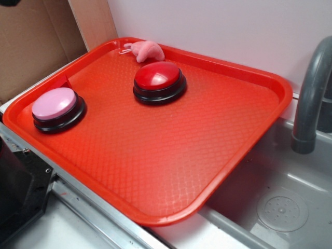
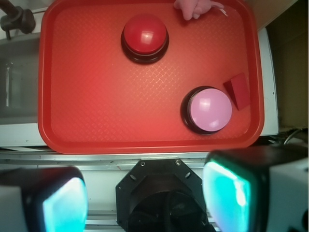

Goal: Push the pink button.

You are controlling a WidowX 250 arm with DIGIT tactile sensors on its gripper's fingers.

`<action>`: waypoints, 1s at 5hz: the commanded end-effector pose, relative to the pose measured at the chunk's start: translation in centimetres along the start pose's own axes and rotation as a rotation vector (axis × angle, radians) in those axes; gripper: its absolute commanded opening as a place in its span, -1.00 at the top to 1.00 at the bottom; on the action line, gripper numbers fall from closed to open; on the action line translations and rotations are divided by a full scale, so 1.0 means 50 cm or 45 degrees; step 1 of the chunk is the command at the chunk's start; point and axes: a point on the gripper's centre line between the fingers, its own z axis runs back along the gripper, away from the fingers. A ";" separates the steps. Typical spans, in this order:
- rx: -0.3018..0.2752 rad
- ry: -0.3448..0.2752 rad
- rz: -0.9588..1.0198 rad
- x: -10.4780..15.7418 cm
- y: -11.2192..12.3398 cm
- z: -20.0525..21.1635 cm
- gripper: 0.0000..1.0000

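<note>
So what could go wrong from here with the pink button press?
1. Wrong target: the red button has the same shape and sits on the same red tray, and a pink plush toy lies at the far rim.
2. A small red wedge-shaped block sits right beside the pink button; a wide finger could hit it first.
3. The gripper is high above and off to the tray's near edge, so a straight descent would miss.

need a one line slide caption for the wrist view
Open end effector above a red tray holding a pink button, a red button, a red wedge and a pink plush.
</note>
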 end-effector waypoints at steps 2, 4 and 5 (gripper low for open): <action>-0.015 0.102 -0.150 0.038 0.022 -0.078 -1.00; 0.044 0.109 -0.222 0.126 0.081 -0.182 -1.00; 0.116 0.167 -0.294 0.149 0.065 -0.196 -1.00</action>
